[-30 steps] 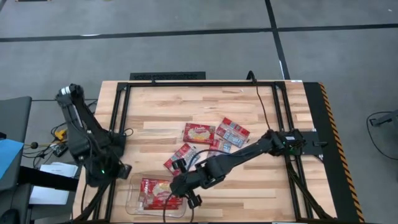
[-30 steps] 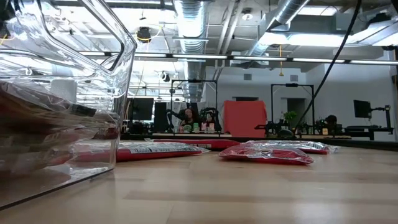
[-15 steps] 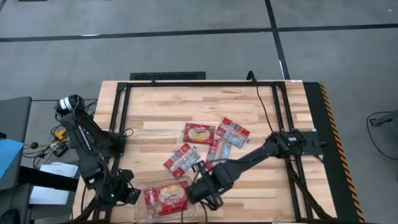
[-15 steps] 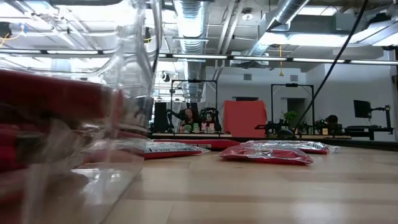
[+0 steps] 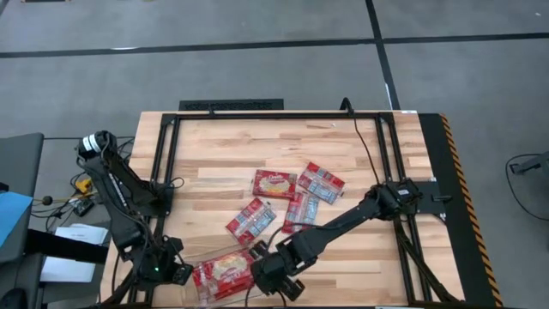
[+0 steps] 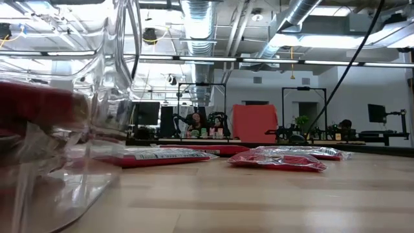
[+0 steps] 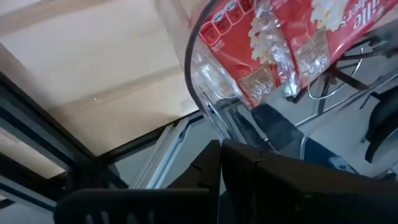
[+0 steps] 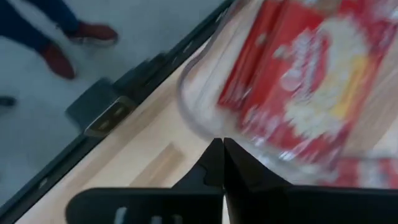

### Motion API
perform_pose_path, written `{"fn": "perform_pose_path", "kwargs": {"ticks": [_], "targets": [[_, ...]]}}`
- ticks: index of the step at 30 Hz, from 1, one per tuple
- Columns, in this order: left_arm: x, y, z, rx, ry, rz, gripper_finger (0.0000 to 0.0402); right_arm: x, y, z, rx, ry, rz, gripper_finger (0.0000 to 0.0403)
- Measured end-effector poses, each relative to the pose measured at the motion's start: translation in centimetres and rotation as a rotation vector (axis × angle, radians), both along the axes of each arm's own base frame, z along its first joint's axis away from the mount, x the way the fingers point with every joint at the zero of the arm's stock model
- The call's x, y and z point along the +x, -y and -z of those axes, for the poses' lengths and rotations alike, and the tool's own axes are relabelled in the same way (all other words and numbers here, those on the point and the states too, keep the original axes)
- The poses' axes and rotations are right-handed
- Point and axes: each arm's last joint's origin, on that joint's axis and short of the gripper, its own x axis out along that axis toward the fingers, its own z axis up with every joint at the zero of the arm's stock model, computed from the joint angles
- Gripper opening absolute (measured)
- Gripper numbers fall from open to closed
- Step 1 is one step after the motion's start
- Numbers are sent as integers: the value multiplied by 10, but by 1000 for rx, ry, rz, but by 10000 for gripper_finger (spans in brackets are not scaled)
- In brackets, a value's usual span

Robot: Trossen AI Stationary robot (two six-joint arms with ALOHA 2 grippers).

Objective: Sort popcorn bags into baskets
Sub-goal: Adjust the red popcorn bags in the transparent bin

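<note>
Not much to read here. On the popcorn bag (image 7: pixel 292 37) inside the clear tub (image 7: pixel 205 93), white brand lettering ends in "lle", the rest cut off. Small label badges run along the bag's edge, too small to read. Print on the loose bags mid-table stays illegible.

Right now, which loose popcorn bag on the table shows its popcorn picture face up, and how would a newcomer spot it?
Start from the wooden table seen from above and find the four loose popcorn bags near its middle. The face-up bag is the upper-left one of the group. It alone shows a cream popcorn picture; the other three show pale panels.
</note>
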Motion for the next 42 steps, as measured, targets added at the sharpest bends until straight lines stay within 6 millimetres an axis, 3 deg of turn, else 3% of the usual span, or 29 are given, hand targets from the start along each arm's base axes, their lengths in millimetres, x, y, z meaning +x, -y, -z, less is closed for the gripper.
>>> {"fn": "perform_pose_path", "kwargs": {"ticks": [5, 12, 18, 21, 25, 29, 31, 35, 37, 42], "targets": [[2, -2, 0, 13, 17, -29, 0, 9, 11, 2, 22, 6, 49, 29], [22, -24, 4, 169, 77, -146, 0, 6, 12, 2, 11, -22, 57, 7], [35, -38, 5, 270, 130, -178, 0, -1, 20, -13, -24, -16, 98, 23], [35, -40, 2, 278, 132, -166, 0, -7, 25, -31, -42, 17, 121, 28], [30, -46, -12, 313, 171, -201, 0, -20, 37, -60, -12, 31, 162, 17], [25, -54, -43, 346, 176, -225, 0, -29, 42, -83, 40, 73, 206, 6], [21, -58, -55, 365, 131, -207, 0, -25, 40, -89, 84, 134, 213, 8], [20, -58, -67, 350, 117, -196, 0, -19, 32, -83, 106, 161, 202, 21], [19, -56, -63, 330, 65, -170, 0, -14, 29, -75, 109, 160, 199, 23], [19, -44, -33, 341, -41, -154, 0, -5, 24, -68, 124, 194, 193, 9]]}}
